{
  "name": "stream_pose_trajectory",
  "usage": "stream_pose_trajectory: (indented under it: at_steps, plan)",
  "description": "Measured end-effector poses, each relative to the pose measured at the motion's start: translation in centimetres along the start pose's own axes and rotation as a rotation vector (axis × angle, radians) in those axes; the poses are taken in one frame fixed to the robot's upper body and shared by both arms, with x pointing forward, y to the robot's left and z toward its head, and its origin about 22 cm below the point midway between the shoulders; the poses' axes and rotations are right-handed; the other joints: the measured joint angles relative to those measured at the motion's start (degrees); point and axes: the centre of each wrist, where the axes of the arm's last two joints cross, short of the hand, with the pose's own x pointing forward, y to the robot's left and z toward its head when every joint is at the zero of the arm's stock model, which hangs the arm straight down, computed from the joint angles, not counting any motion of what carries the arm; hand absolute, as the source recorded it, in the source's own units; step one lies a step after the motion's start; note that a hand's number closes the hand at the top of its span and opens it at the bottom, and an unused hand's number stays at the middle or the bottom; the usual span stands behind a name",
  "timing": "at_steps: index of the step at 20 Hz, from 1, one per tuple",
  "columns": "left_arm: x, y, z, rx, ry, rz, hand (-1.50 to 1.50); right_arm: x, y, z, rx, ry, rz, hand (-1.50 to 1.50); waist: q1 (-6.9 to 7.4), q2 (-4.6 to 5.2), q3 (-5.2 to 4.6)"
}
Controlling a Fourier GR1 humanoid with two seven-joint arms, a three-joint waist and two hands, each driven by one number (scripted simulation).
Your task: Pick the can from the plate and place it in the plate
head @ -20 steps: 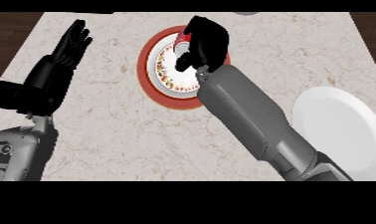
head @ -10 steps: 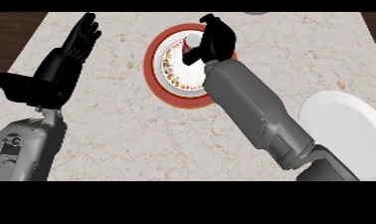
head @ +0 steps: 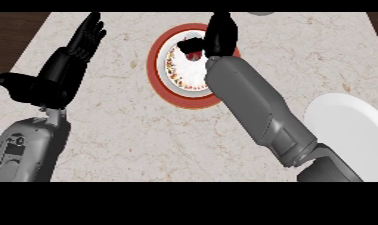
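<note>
While the left hand (head: pixel 68 66) rests spread, the right hand (head: pixel 220 34) is open, its thumb across the can (head: pixel 193 56) over the plate (head: pixel 156 66).

Can (head: pixel 194 57): only a small red patch shows, under the thumb of my open right hand (head: pixel 221 36), over the centre of the red-rimmed plate (head: pixel 154 66). I cannot read its tilt, nor tell whether it touches the plate.

Red-rimmed plate: white centre, speckled ring, lies flat, upper middle.

White plate (head: pixel 343 124): plain, flat, at my right, well apart.
</note>
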Motion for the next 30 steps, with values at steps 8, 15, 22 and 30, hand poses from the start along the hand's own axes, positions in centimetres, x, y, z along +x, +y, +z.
stream_pose_trajectory:
  at_steps: [8,15,22,30]
  plan:
    - [-0.8,1.4,0.5,0.041,0.029,-0.005,0.00,-0.4,-0.7,0.0,-0.078,-0.012,-0.234,-1.50,-2.15,-0.64,0.00]
    - [-1.2,2.7,1.7,0.089,0.055,-0.014,0.00,-3.2,-1.5,0.6,-0.118,-0.001,-0.361,-1.50,-5.24,-1.56,-0.03]
    - [-1.9,4.1,2.8,0.111,0.072,-0.020,0.00,-9.2,-5.0,1.8,-0.123,-0.027,-0.388,-1.50,-7.06,-2.01,-0.06]
    - [-1.9,4.2,2.9,0.123,0.067,-0.024,0.00,-14.6,-10.6,4.7,-0.104,-0.050,-0.368,-1.50,-7.32,-2.06,-0.07]
